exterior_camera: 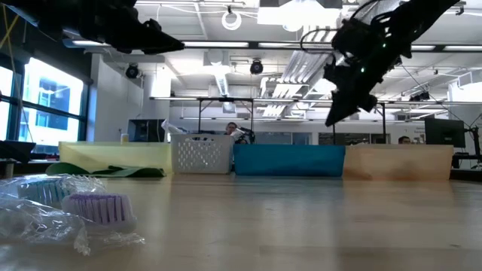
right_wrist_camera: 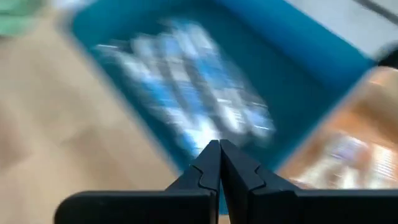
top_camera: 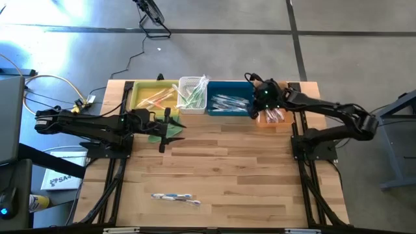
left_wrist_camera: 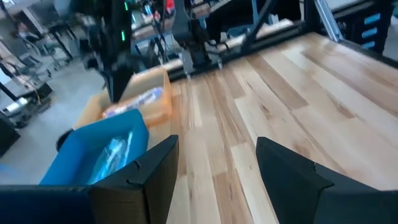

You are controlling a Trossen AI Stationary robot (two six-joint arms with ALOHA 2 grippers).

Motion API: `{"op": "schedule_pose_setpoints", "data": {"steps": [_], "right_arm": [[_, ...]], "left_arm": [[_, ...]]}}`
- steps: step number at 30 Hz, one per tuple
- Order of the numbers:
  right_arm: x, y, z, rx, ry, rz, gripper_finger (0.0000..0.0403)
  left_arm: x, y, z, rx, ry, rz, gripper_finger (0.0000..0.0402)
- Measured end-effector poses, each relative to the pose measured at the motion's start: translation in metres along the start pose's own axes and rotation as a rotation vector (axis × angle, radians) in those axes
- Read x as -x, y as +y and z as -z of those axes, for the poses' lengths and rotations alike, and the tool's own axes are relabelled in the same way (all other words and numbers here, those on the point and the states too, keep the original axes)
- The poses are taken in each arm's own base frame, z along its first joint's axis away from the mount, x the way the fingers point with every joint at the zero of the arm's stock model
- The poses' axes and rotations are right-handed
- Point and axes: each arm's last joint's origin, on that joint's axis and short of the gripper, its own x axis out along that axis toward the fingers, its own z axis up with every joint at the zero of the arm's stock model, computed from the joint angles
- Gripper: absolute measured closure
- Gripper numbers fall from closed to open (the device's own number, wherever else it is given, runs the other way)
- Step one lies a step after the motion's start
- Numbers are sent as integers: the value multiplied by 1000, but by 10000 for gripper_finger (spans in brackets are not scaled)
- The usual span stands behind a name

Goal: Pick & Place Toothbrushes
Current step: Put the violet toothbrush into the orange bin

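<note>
Two wrapped toothbrushes (top_camera: 175, 197) lie loose near the table's near edge; they fill the low view's foreground (exterior_camera: 83, 212). Others lie sorted in the bins along the far edge: orange-yellow ones in the yellow bin (top_camera: 151, 97), green ones in the white basket (top_camera: 193, 93), blue-white ones in the blue bin (top_camera: 229, 102) (right_wrist_camera: 205, 106), pink ones in the tan bin (top_camera: 273, 117) (left_wrist_camera: 134, 102). My right gripper (top_camera: 255, 108) (right_wrist_camera: 219, 158) hangs shut and empty above the blue bin's right end (exterior_camera: 336, 114). My left gripper (top_camera: 169, 127) (left_wrist_camera: 214, 171) is open and empty, raised over the table's left part.
A folded green cloth (top_camera: 158, 136) lies on the table under my left gripper, in front of the yellow bin. The four bins stand side by side along the far edge. Bare wood (top_camera: 240, 169) stretches between the bins and the loose toothbrushes.
</note>
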Motion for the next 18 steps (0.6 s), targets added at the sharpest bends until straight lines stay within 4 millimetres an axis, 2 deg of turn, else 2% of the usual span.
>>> {"op": "schedule_pose_setpoints", "data": {"steps": [4, 13, 18], "right_arm": [[15, 18, -2, 82, -45, -176, 401], [45, 49, -5, 225, -208, -327, 401], [53, 63, -5, 285, -265, -386, 401]], "left_arm": [[0, -2, 4, 4, 45, 17, 192], [0, -9, -4, -81, -22, 43, 192], [0, -11, -11, -81, -88, 45, 192]]}}
